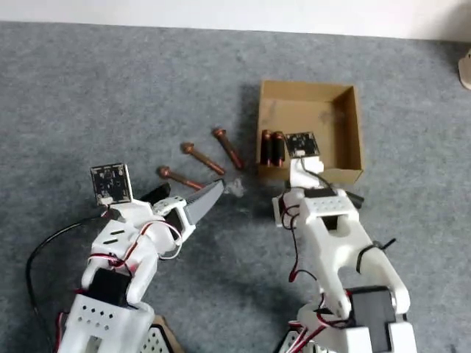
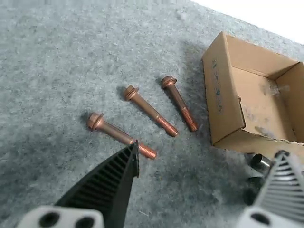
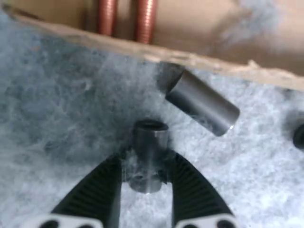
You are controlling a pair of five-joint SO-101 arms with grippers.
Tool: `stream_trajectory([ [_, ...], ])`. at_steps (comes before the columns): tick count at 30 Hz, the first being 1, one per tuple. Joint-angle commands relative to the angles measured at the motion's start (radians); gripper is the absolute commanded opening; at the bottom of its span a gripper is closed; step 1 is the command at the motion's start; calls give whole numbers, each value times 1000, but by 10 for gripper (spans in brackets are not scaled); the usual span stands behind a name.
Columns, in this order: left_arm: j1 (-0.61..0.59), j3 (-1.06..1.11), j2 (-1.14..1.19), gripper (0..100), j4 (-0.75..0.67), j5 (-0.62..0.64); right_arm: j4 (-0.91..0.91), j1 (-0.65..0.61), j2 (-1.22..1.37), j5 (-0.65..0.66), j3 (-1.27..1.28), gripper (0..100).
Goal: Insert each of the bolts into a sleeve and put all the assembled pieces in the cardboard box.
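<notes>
Copper bolts [image 2: 152,110] on grey carpet [image 2: 57,57], left gripper [image 2: 209,151] wide open, empty, right gripper [image 3: 146,159] clamped on dark sleeve [image 3: 149,135] beside cardboard box [image 3: 213,61]

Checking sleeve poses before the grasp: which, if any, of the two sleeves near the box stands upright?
Neither: the sleeve at the right hand lies on its side, open end toward the box; the other sleeve lies on its side by the box.

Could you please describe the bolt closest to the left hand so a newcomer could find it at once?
In the high view, three copper bolts lie in a row left of the cardboard box. Yours is the bolt farthest from the box, its threaded end nearest the left hand.
</notes>
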Motion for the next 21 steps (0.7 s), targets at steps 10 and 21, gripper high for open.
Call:
stream_trajectory([
  [10,-12,-239,206,309,138,17,-278,-21,-283,-3,305,5],
  [21,-81,-526,812,313,140,133,-303,-42,-311,-3,340,5],
])
